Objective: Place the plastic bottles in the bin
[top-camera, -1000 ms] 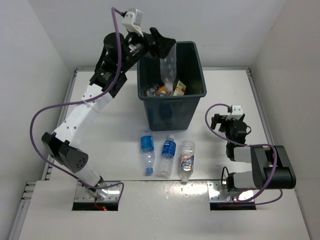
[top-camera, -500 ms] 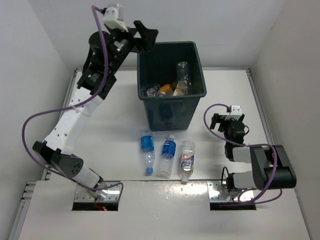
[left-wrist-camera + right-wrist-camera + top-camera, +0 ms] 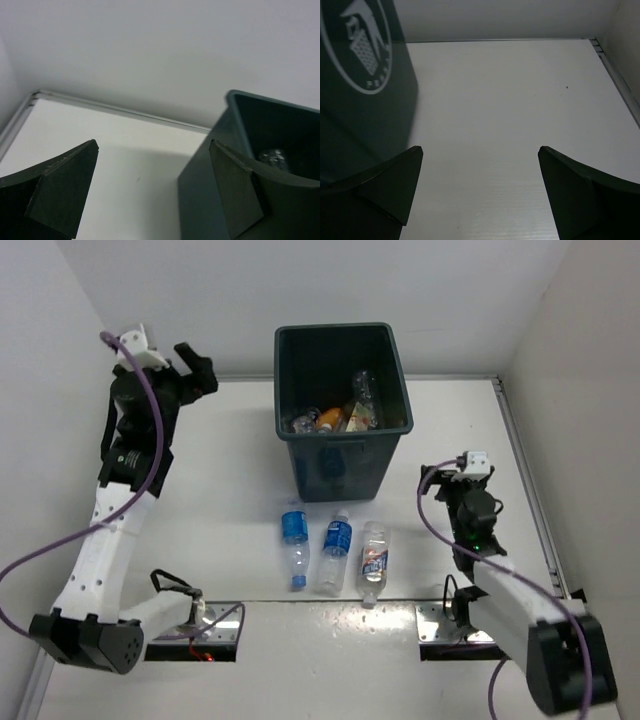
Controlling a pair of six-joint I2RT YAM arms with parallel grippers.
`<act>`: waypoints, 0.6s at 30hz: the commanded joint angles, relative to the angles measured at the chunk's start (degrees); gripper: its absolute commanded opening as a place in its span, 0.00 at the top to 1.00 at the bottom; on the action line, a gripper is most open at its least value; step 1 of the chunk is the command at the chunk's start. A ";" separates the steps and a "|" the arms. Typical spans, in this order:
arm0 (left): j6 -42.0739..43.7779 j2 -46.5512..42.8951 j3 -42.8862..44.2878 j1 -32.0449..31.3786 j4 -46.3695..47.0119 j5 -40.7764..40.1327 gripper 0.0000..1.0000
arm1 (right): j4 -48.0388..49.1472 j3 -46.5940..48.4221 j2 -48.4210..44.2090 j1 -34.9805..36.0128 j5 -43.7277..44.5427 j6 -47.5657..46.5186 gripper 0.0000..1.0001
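Three clear plastic bottles lie side by side on the table in front of the bin [image 3: 343, 431]: a blue-labelled one [image 3: 293, 545], a second blue-labelled one [image 3: 336, 552], and one with a blue, red and white label [image 3: 373, 562]. Another clear bottle [image 3: 363, 390] lies inside the bin, and part of it shows in the left wrist view [image 3: 272, 157]. My left gripper [image 3: 200, 368] is open and empty, raised to the left of the bin [image 3: 200, 200]; its midpoint shows in the left wrist view [image 3: 153, 145]. My right gripper [image 3: 445, 483] is open and empty, low over the table right of the bin [image 3: 365, 75]; its midpoint shows in the right wrist view [image 3: 480, 150].
The bin also holds an orange bottle [image 3: 328, 420] and a small carton [image 3: 361, 416] among other waste. White walls close the table at the back and on both sides. A raised rail [image 3: 520, 460] runs along the right edge.
My left arm has swung from above the bin's rim out to the left. The clear bottle it held over the bin now lies inside. My right arm has shifted slightly.
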 commanded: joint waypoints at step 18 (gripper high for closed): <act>-3.27 -4.46 -14.46 6.84 2.34 0.88 0.00 | -56.48 21.75 -11.10 0.50 -35.18 5.26 0.00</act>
